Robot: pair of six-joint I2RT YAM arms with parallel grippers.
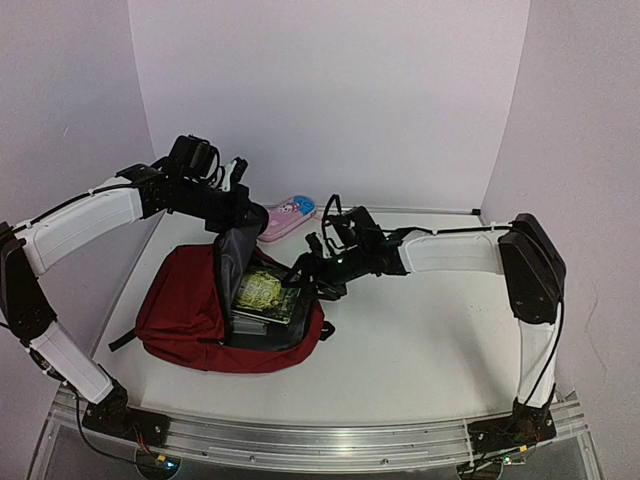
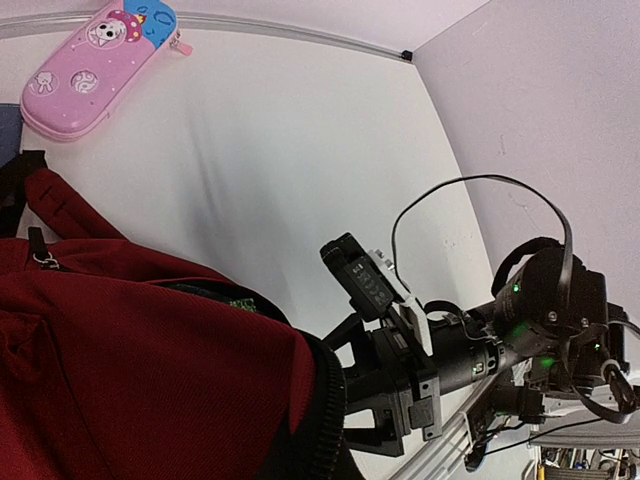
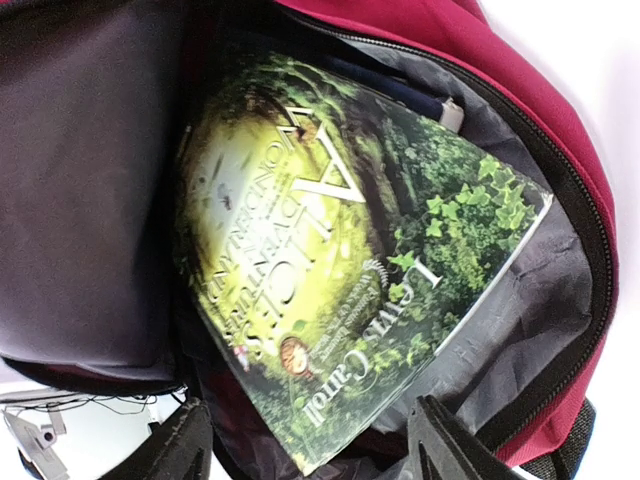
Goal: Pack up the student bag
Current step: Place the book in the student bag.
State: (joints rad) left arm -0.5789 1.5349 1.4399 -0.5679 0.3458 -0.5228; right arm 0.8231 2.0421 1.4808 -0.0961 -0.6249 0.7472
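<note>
Gaping student bag point(image 1: 185, 305), flap pinched up by left pincer point(image 1: 235, 222); right pincer point(image 3: 315, 440) spread over green book point(image 3: 330, 290); pink pencil case point(image 1: 288, 214) behind.

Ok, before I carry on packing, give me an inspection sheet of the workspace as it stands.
Surface: white table, no spills seen.
Job's things: student bag lies open, flap raised; green book inside it.
Clutter: pink pencil case at the rear, apart from the bag.
Grippers: left pincer holds the flap up; right pincer open over the book.
Cables: black cable loops off the right wrist.
Surroundings: plain walls; metal rails along the table edges.
</note>
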